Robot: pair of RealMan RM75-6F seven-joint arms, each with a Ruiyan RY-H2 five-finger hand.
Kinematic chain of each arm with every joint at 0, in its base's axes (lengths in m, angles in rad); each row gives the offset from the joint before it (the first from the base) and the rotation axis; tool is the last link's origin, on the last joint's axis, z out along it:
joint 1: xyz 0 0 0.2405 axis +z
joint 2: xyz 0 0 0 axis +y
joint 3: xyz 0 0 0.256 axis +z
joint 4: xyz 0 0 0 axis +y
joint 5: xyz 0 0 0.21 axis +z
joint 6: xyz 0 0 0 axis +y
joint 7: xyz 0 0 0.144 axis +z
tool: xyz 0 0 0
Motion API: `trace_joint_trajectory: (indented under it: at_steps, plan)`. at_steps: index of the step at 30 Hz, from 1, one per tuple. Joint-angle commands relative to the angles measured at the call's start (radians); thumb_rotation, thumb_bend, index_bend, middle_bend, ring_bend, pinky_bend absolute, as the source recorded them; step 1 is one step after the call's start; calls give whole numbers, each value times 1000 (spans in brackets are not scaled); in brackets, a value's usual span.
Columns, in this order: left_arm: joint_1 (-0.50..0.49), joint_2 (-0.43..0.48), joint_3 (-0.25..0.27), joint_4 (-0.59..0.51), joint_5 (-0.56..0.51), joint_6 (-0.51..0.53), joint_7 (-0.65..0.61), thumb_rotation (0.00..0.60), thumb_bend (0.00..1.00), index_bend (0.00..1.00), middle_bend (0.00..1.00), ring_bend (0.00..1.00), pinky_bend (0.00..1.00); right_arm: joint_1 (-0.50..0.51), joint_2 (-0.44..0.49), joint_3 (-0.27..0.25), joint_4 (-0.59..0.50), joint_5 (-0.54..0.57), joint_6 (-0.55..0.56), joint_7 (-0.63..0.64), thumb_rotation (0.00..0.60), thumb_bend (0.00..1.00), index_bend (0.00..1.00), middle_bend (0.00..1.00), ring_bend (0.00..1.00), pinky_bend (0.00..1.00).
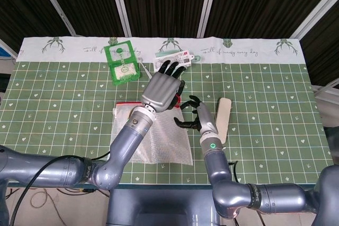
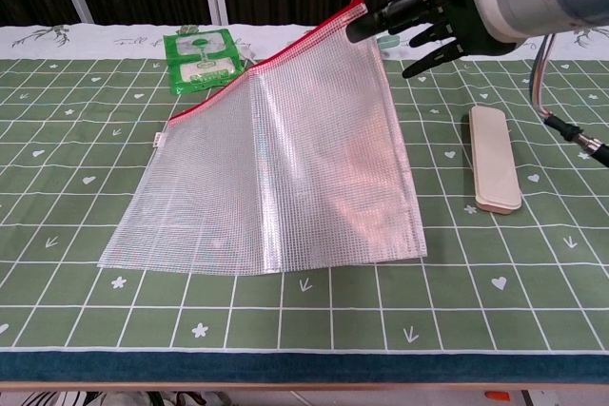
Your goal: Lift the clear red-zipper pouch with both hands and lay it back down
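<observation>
The clear mesh pouch [image 2: 276, 168] with its red zipper [image 2: 257, 64] stands tilted. Its far right corner is raised off the green tablecloth, and its near edge lies on the cloth. My left hand pinches that raised corner with dark fingertips. In the head view the right hand [image 1: 195, 117] sits at the pouch's [image 1: 159, 146] right edge. My left hand [image 1: 161, 91] hovers above the pouch's far side and holds the pouch up by its red zipper end. The corner beneath it is hidden.
A beige oblong case [image 2: 495, 159] lies just right of the pouch. A green packet [image 2: 200, 59] and a white packet [image 1: 172, 56] lie at the back of the table. The table's front edge [image 2: 304, 363] is close to the pouch's near edge.
</observation>
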Motion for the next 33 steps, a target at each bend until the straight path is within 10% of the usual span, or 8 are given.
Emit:
trace_joint_trajectory:
  at_steps: [1, 33]
  plan:
    - [-1, 5, 5, -2, -3, 1, -7, 600, 441, 637, 127, 0, 0, 6, -9, 5, 6, 0, 9, 1, 600, 374, 511, 138, 0, 197]
    - [-27, 54, 41, -28, -9, 18, -71, 600, 442, 639, 126, 0, 0, 26, -48, 78, 47, 16, 45, -14, 600, 404, 579, 199, 4, 212]
